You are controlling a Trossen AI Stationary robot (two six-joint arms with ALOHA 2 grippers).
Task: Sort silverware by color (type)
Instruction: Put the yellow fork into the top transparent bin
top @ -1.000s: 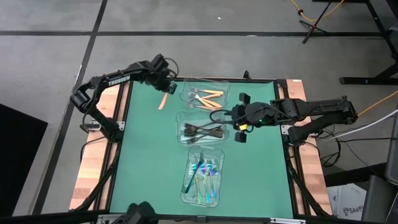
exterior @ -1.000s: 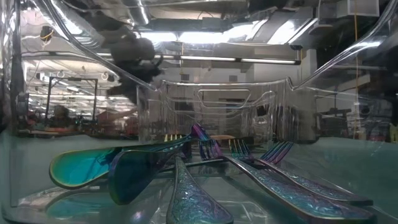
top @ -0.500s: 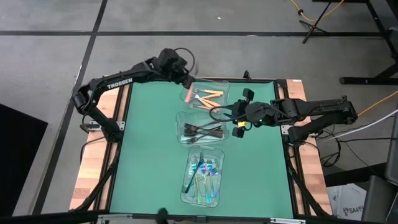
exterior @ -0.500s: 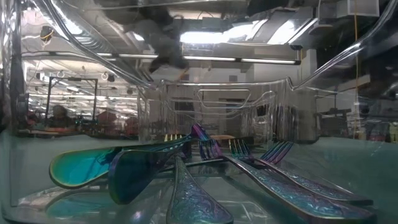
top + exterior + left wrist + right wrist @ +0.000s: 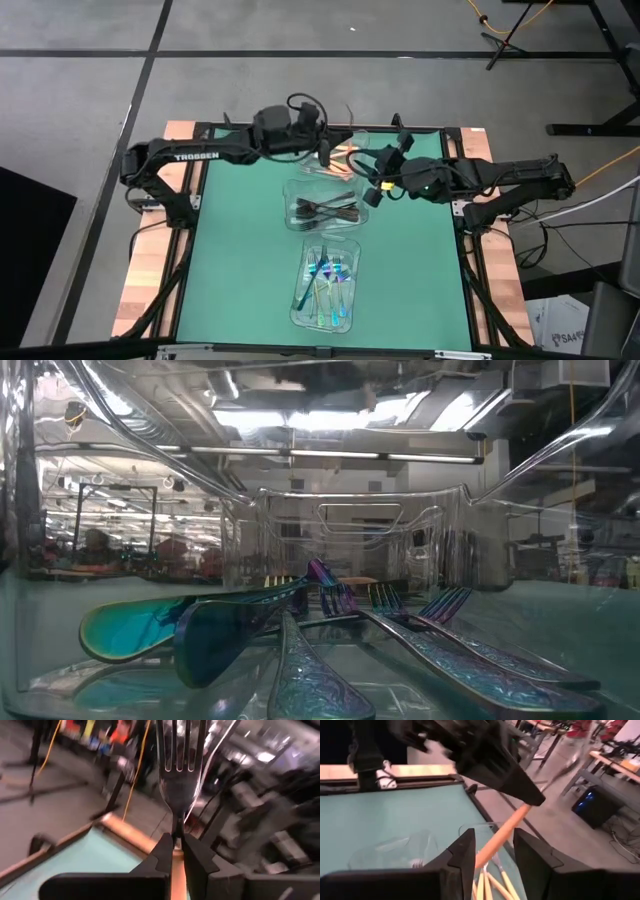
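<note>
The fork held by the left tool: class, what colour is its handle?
Orange, on the fork in the left tool; clearest in the right wrist view.

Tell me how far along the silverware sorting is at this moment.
Nearly finished. The iridescent forks and dark forks already sit in separate containers, and no silverware lies loose on the mat. The left end effector is shut on an orange-handled fork over the far container; it remains to be dropped in. The right end effector waits alongside.

So the bench [image 5: 240, 250] has a green top with wood strips down both sides. Three clear containers sit on it in a row: far [image 5: 352, 138], middle [image 5: 295, 190], and near [image 5: 352, 290].
</note>
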